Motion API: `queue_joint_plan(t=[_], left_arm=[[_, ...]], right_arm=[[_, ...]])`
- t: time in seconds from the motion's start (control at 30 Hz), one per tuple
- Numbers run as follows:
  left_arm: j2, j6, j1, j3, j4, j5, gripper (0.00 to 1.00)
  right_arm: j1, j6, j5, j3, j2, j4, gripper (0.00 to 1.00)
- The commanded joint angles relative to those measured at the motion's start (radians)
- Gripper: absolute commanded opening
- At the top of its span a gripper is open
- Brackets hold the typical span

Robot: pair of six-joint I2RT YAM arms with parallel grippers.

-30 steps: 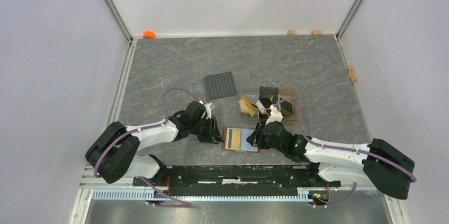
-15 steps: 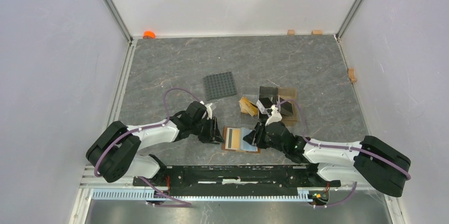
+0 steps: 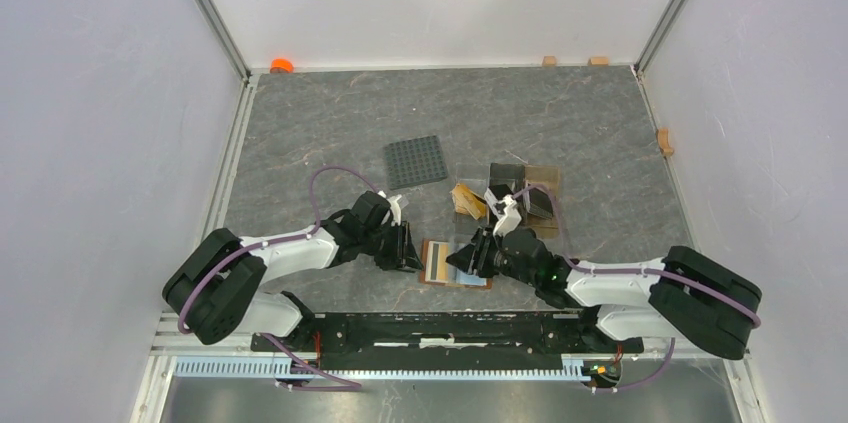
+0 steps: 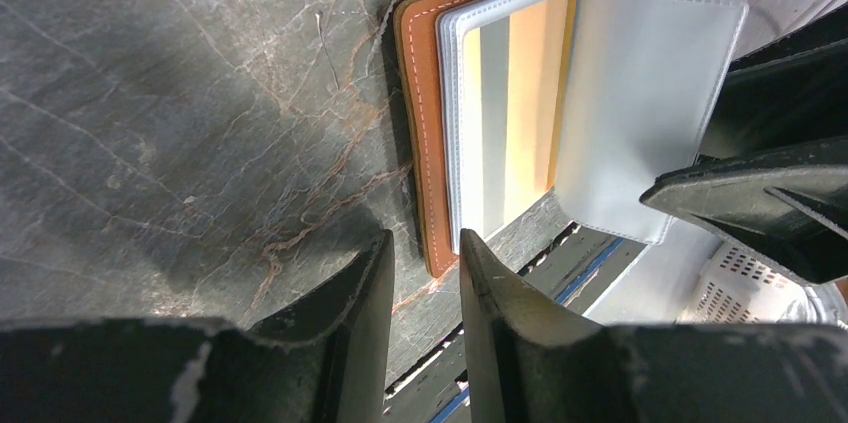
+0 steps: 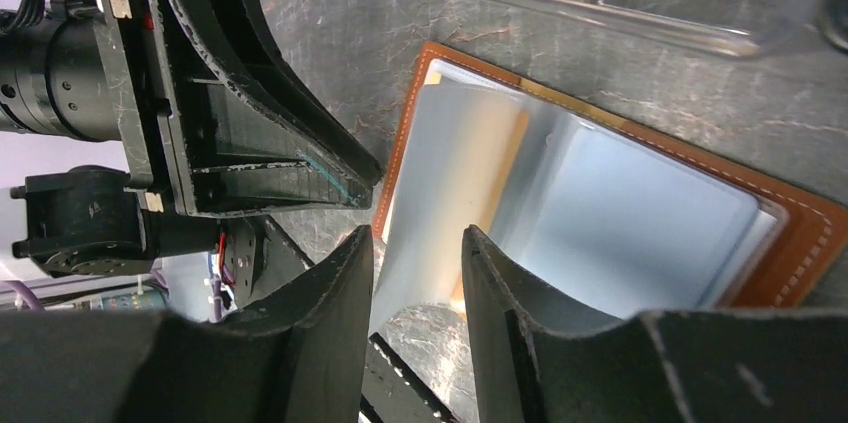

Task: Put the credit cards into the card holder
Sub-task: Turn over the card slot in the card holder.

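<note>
The brown card holder (image 3: 428,276) lies open near the table's front edge. A yellowish and grey striped credit card (image 4: 510,113) sits in its left clear sleeve, a light blue one (image 5: 640,223) in the right half. My left gripper (image 3: 409,252) is low at the holder's left edge, open by a narrow gap, with the holder's near corner (image 4: 436,261) showing between its tips (image 4: 425,241). My right gripper (image 3: 466,258) hovers over the holder's middle, open, and a lifted translucent sleeve leaf (image 5: 445,173) runs between its fingers (image 5: 415,243). More credit cards, yellowish (image 3: 465,200) and black (image 3: 540,203), stand in the stand behind.
A clear amber-tinted compartment stand (image 3: 545,175) is just behind the holder; its clear wall (image 5: 600,5) shows in the right wrist view. A dark studded square plate (image 3: 416,161) lies further back left. An orange piece (image 3: 282,65) and small wooden blocks (image 3: 665,141) sit at the table's edges.
My right gripper has slid left over the open holder and now covers most of the light blue card in the top view. The left gripper has stayed put, its jaws narrowing slightly.
</note>
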Motion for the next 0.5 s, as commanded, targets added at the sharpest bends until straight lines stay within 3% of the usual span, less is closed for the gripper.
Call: queue_joint_plan(t=[0.0,0.27,0.47], left_arm=[[-0.019,-0.029,-0.005,0.012,0.037,0.001,0.37],[-0.076,-0.028,-0.002,0.007,-0.008,-0.041,0.4],[-0.155,-0.025,0.002,-0.001,-0.07,-0.093,0.53]], right_arm=[[0.0,-0.05,-0.057,0.072,0.055,0.096,0.43],[0.01,-0.087,-0.141,0.164,0.175,0.132,0.45],[0.026,-0.152,-0.154,0.256,0.214,0.08,0.47]])
